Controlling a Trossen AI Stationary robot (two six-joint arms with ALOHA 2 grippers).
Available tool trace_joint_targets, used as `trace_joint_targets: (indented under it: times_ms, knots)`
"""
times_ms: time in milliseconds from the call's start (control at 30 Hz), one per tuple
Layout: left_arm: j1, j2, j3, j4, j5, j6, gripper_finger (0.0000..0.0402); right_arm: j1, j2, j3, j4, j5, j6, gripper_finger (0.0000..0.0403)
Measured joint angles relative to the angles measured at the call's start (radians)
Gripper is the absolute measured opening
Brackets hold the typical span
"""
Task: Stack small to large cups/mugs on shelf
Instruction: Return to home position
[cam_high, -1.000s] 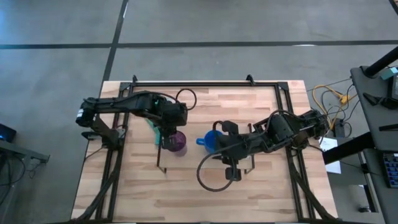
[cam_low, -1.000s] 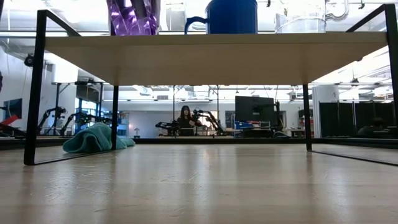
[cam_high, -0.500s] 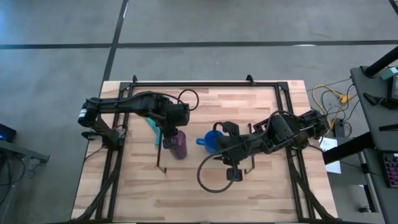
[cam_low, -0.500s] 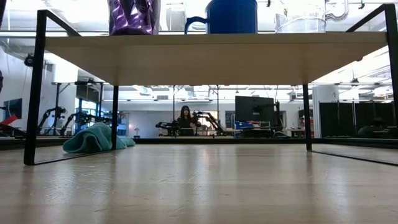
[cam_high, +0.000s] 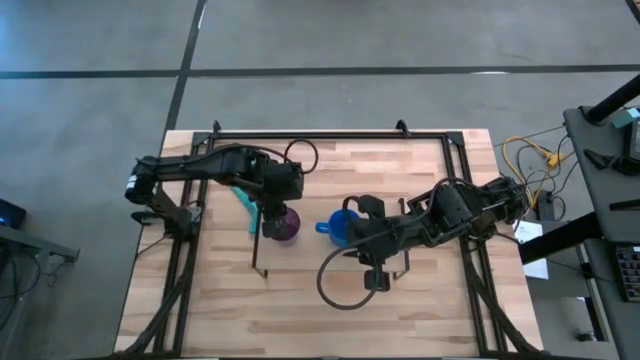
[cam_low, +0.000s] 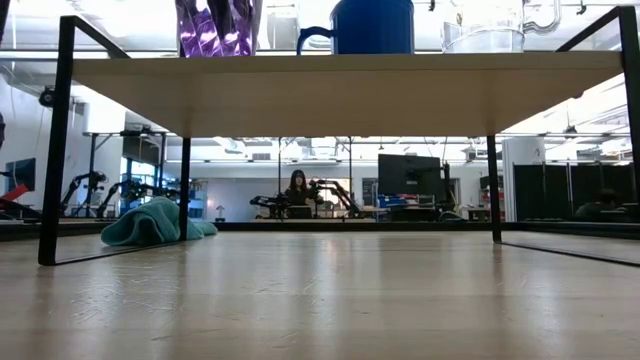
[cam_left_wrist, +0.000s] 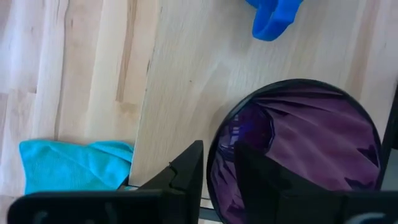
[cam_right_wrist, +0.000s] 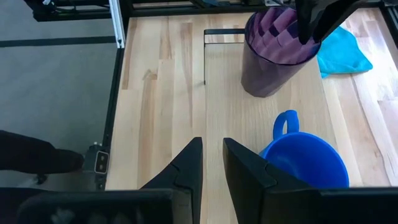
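Left end effector (cam_left_wrist: 217, 158) hangs over the purple cup (cam_left_wrist: 311, 143), one finger (cam_left_wrist: 186, 177) outside the wall, the other down inside the mouth. The fingers are parted a little and a sliver of gap shows on each side of the rim, so by my reading the wall is let go, not pinched. The cup stands upright on the shelf (cam_low: 340, 85), directly under this end effector. The blue mug (cam_right_wrist: 305, 165) is just beyond it along the board, handle towards the cup, and the two stand apart. The teal cloth (cam_left_wrist: 74, 165) lies on the counter (cam_right_wrist: 161, 93) off the shelf edge, on the outer-finger side. Right end effector (cam_right_wrist: 212, 152) waits above the shelf by the mug with its fingers narrow, a slim gap between them, holding nothing. The clear glass cup (cam_low: 484, 36) shows only from counter level, at the far end of the row past the mug; from above, the right arm hides it. All three stand in line on the shelf, so placing looks done and only the withdrawal is left. Handling, as a judgement: the purple cup looks tall, faceted, glossy and thin-walled, so probably light, slick and easy to tip. A rim pinch like this suits it, or a wider hold low on the body. The inner finger should come straight up, since any sideways drag would catch the wall and topple it towards the mug. The glass cup looks the most fragile of the three.
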Motion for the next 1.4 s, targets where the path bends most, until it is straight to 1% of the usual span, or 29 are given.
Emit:
trace_joint_targets:
  times_ms: [133, 300, 367, 533, 667, 733, 867, 1000, 1133, 1233, 1333, 1400]
  knots:
    - [0.000, -0.001, 0.011, -0.002, 0.009, -0.001, 0.0077, 0.000, 0.000, 0.000, 0.000, 0.003, 0.000, 0.0059]
    - [0.000, -0.013, 0.071, -0.005, 0.090, -0.006, 0.0077, 0.000, -0.002, 0.000, -0.004, 0.004, 0.000, 0.0059]
    - [-0.001, -0.023, 0.104, -0.010, 0.106, -0.015, 0.0077, -0.004, -0.005, 0.000, -0.003, 0.004, 0.000, 0.0059]
    - [-0.001, -0.067, 0.182, -0.010, 0.100, -0.057, 0.0077, -0.007, -0.006, 0.000, -0.001, 0.004, 0.000, 0.0059]
    - [-0.001, -0.116, 0.231, -0.024, 0.030, -0.058, 0.0077, -0.007, -0.006, 0.000, -0.003, 0.004, 0.015, 0.0059]
    - [-0.001, -0.149, 0.239, -0.037, 0.022, -0.060, 0.0077, -0.008, -0.007, 0.000, -0.006, 0.004, 0.016, 0.0059]
    - [-0.001, -0.230, 0.230, -0.041, 0.020, -0.117, 0.0077, -0.009, -0.042, 0.000, -0.006, 0.008, 0.056, 0.0059]
    - [-0.001, -0.312, 0.228, -0.055, 0.020, -0.112, 0.0077, 0.005, -0.123, 0.000, 0.014, 0.088, 0.094, 0.0059]
    - [-0.001, -0.397, 0.227, -0.053, 0.007, -0.146, 0.0077, 0.039, -0.206, 0.000, 0.030, 0.174, 0.088, 0.0059]
    - [-0.001, -0.461, 0.224, -0.046, -0.084, -0.114, 0.0077, 0.064, -0.256, 0.000, 0.031, 0.239, 0.060, 0.0059]
    - [-0.001, -0.526, 0.205, 0.032, -0.185, -0.070, 0.0077, 0.081, -0.290, -0.019, 0.028, 0.305, 0.047, 0.0059]
    - [0.000, -0.562, 0.187, 0.087, -0.209, -0.040, 0.0077, 0.083, -0.312, -0.052, 0.026, 0.317, 0.048, 0.0059]
